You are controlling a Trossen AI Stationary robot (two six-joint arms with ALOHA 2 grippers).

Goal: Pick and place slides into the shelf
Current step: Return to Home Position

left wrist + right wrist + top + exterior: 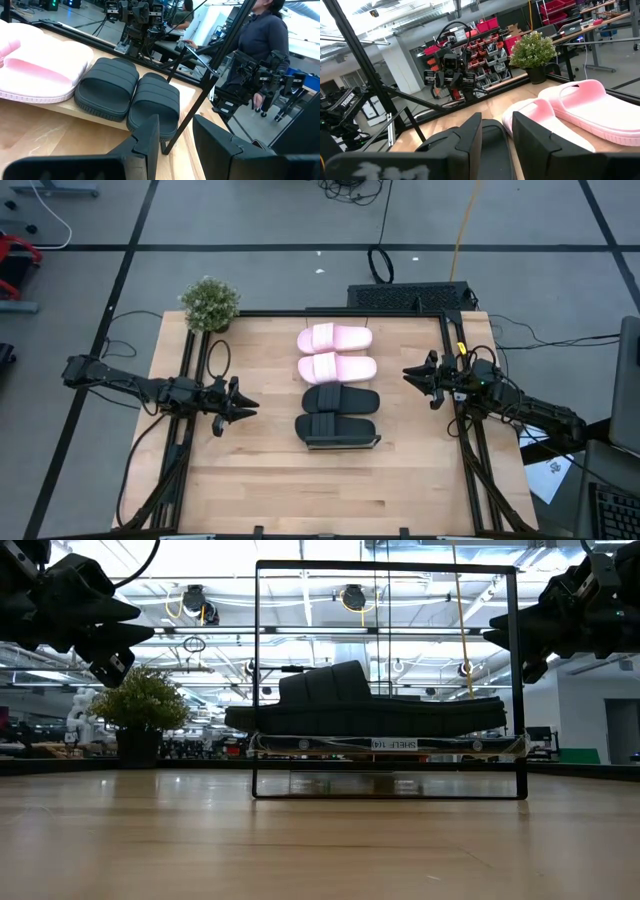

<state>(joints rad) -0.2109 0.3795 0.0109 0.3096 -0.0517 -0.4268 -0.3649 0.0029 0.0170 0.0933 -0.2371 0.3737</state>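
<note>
Four slides lie in a row on the shelf, centre frame from above: pink slides uppermost, black slides below. Potted plant upper left on the worktop. Left tool mid-left, right tool mid-right, both clear of the shelf, fingers parted, holding nothing. Low view only: one black slide hides the rest; label begins "SHELF". Left wrist view: person beyond.
</note>
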